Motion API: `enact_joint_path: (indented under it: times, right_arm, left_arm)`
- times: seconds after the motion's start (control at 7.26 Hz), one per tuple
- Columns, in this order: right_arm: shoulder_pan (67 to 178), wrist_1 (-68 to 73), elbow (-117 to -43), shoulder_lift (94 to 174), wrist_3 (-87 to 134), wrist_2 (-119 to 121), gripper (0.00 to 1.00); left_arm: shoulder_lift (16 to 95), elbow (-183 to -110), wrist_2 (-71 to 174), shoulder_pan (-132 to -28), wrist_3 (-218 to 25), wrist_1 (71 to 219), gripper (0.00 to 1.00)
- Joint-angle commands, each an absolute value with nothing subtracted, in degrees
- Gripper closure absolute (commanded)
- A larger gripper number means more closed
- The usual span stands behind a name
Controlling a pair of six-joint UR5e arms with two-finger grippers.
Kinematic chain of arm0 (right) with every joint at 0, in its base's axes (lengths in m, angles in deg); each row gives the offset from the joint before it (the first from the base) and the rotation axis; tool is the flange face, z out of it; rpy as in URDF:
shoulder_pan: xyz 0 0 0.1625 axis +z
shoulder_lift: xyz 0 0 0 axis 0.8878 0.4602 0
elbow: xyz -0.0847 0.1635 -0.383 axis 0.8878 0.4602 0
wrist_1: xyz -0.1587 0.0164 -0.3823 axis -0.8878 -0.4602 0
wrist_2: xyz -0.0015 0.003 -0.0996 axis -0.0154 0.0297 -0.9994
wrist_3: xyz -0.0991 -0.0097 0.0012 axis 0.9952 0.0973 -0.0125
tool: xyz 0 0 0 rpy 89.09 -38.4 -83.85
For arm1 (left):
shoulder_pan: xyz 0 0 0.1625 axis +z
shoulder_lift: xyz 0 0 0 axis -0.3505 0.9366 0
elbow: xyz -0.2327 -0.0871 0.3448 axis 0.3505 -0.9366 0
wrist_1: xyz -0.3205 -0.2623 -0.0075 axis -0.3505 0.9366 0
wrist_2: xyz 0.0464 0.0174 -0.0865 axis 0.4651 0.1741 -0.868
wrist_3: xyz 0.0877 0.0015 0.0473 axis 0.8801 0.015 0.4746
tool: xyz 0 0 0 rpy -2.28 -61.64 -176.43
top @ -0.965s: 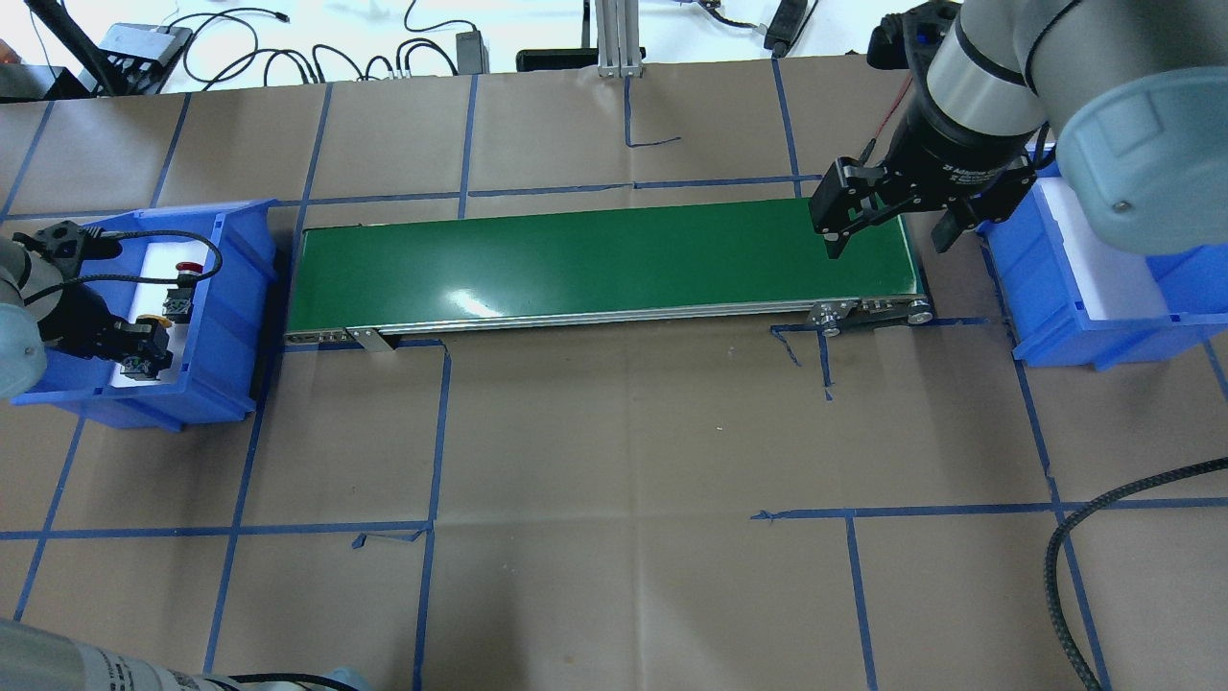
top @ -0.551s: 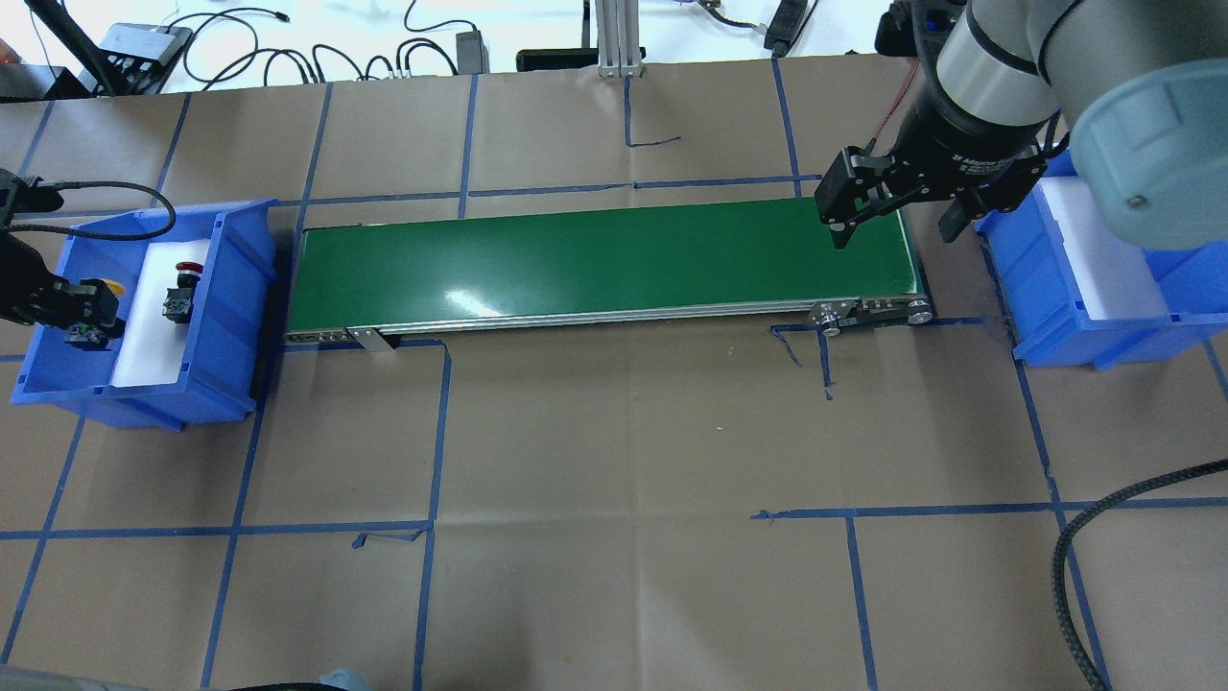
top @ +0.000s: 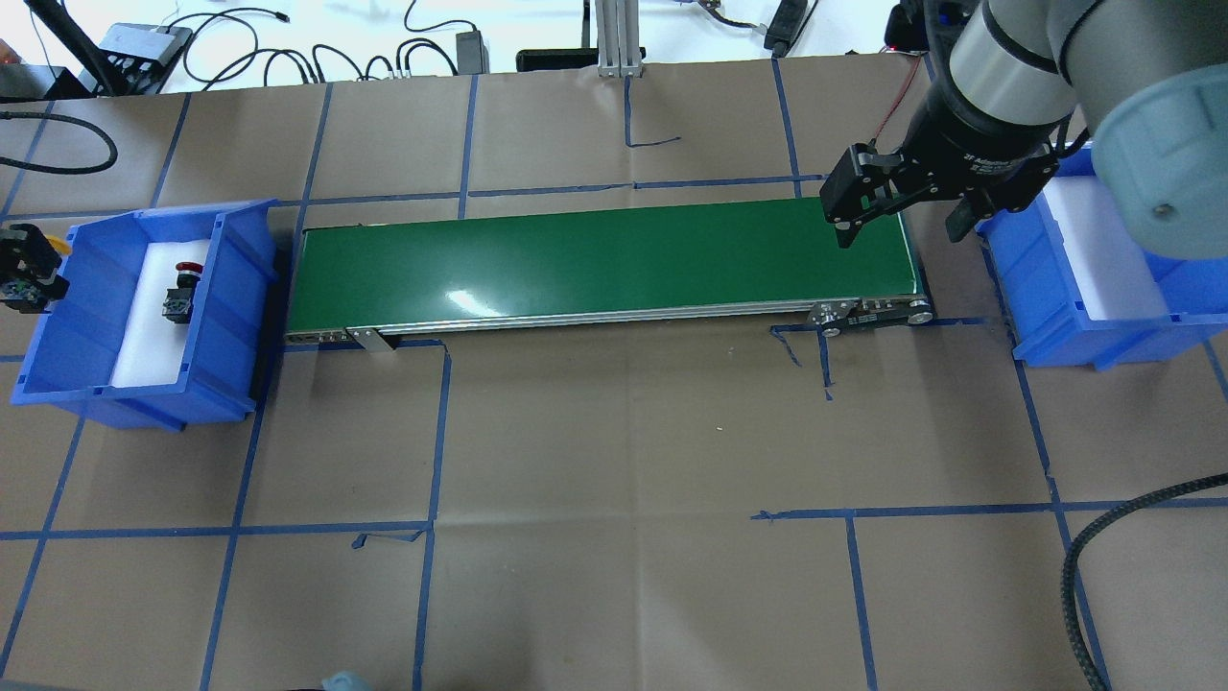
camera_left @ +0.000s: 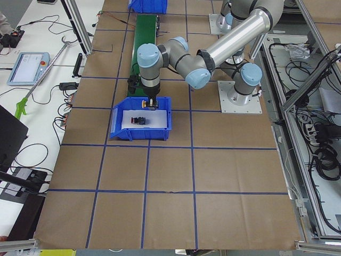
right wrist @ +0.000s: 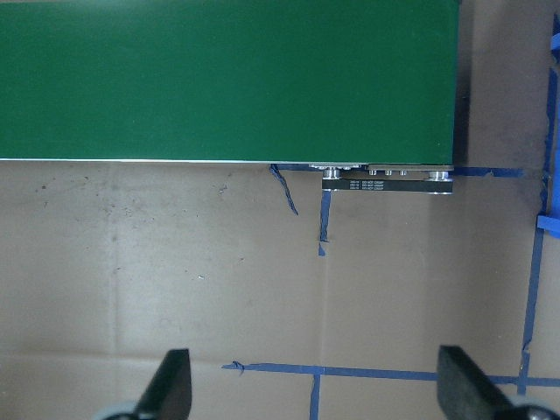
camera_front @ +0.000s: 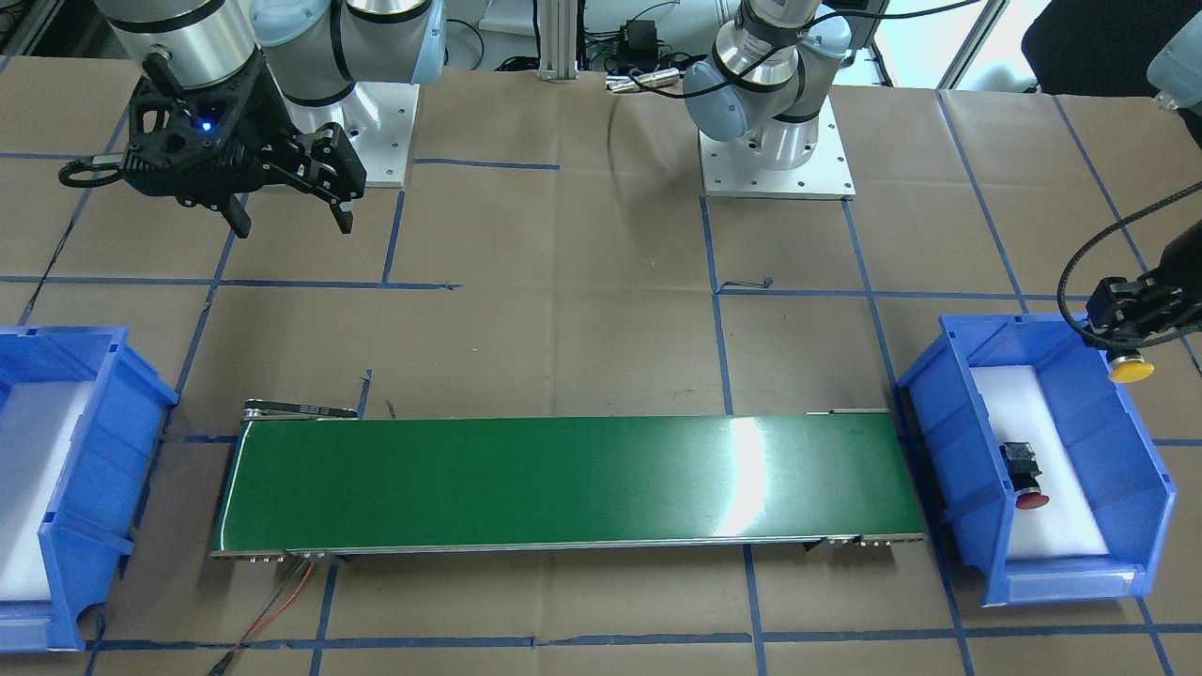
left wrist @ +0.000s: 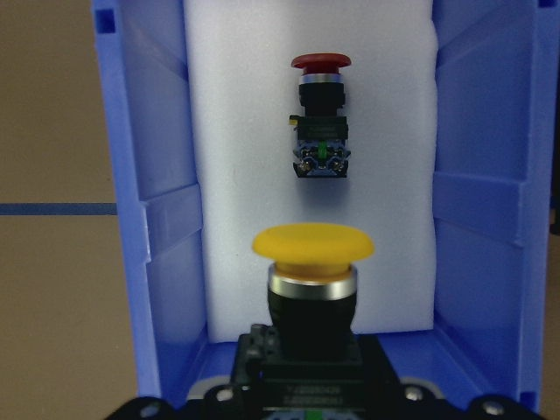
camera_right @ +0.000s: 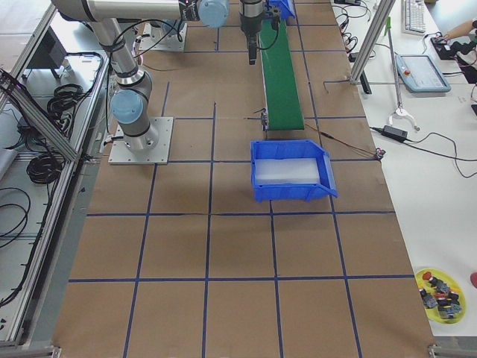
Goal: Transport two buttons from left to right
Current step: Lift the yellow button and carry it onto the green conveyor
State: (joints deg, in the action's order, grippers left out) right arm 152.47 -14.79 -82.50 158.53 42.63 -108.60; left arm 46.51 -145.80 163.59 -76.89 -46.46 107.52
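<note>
Aloft, yellow button (camera_front: 1130,371) clenched in the left hand (camera_front: 1124,343) near the blue bin (camera_front: 948,441); right hand (camera_front: 294,227) splayed, empty.

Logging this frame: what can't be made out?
- Left gripper: overhead, cut by the left edge.
- Its grip on the yellow button: left wrist view, below the bottom edge.
- Right bin floor: overhead, partly behind the right arm.
- Parts on the yellow plate: exterior right, too small.
</note>
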Motion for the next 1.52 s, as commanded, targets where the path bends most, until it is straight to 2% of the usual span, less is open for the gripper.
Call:
enact_joint_path:
  times: [0.0,0.41,0.69,0.96,1.38]
  right_arm:
    - [152.5,-14.5,-82.1,158.7,42.9,-108.7,0.0]
    - [152.6,-14.3,-82.5,158.7,42.8,-108.8,0.0]
    - [152.5,-14.3,-82.7,158.7,42.9,-108.8,0.0]
    - [152.2,-14.6,-82.8,158.8,42.9,-108.9,0.0]
    - [151.8,-14.6,-83.1,160.3,42.8,-108.9,0.0]
  left_arm:
    - [47.5,-144.8,163.6,-84.7,-55.8,107.5,0.97]
    - [48.7,-144.7,163.4,-97.5,-70.2,106.6,0.97]
    - [53.0,-145.7,163.6,-103.6,-74.9,101.9,0.97]
    - [56.3,-148.4,163.4,-104.4,-77.3,96.8,0.97]
    - [57.3,-154.6,163.5,-104.3,-76.0,87.6,0.97]
